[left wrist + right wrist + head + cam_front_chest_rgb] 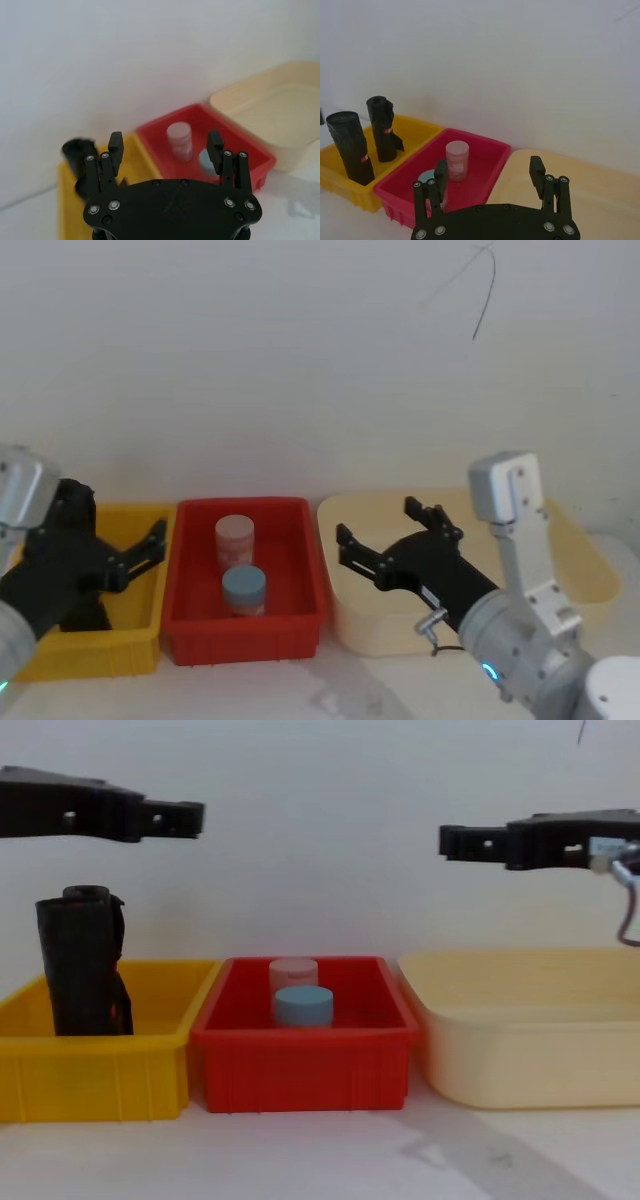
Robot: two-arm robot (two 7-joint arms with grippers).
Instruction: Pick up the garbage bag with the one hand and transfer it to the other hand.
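Observation:
The garbage bag (350, 147), a tight black roll with a small red mark, stands upright in the yellow bin (415, 132). A second, more crumpled black roll (382, 127) stands just behind it. From the chest the two rolls (80, 970) overlap. My left gripper (150, 545) hovers open above the yellow bin, well over the rolls, with nothing between its fingers (116, 142). My right gripper (378, 525) hangs open and empty above the cream bin (570, 540), apart from the rolls.
A red bin (300, 585) between the yellow and cream bins holds a pink-lidded jar (235, 535) and a blue-lidded jar (244, 588). A white wall stands right behind the bins. Bare white table lies in front of them.

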